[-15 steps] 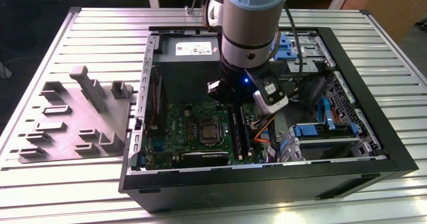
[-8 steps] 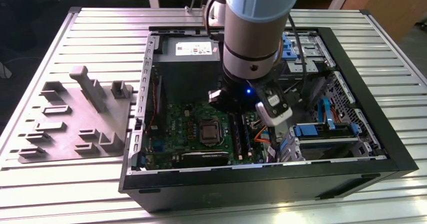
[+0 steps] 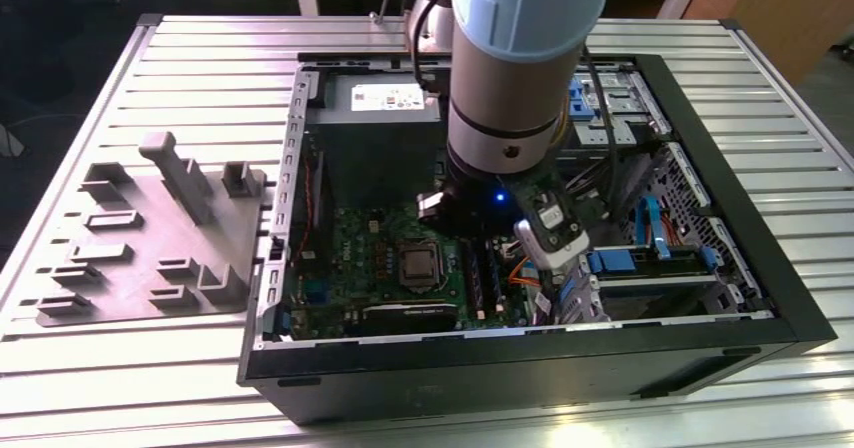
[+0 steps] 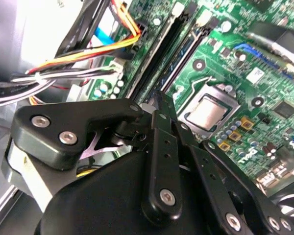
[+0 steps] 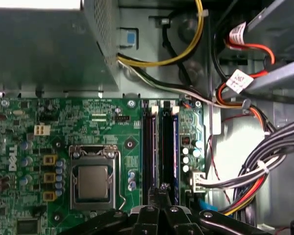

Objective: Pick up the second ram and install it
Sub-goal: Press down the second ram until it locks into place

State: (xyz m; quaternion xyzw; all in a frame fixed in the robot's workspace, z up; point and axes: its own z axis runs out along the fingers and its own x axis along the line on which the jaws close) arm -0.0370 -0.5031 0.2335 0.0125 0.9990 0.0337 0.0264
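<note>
My gripper (image 5: 162,190) hangs low inside the open computer case (image 3: 747,298), right over the near ends of the long black memory slots (image 5: 150,147). Its fingers (image 4: 159,117) are shut together with nothing visible between them. A thin ram stick with a dark bluish edge (image 5: 175,147) stands seated in the slot nearest the cables; in the second wrist view the ram stick (image 4: 183,56) runs away from the fingertips. I cannot tell whether this is the second ram, or whether the fingertips touch it. The arm (image 3: 514,78) covers the far part of the slots in the exterior view.
The silver-topped processor (image 5: 93,182) sits beside the slots on the green motherboard (image 3: 380,268). A power supply (image 3: 380,133) and cable bundles (image 5: 257,166) crowd the case. A grey parts fixture (image 3: 147,238) lies on the slatted table at the exterior view's left.
</note>
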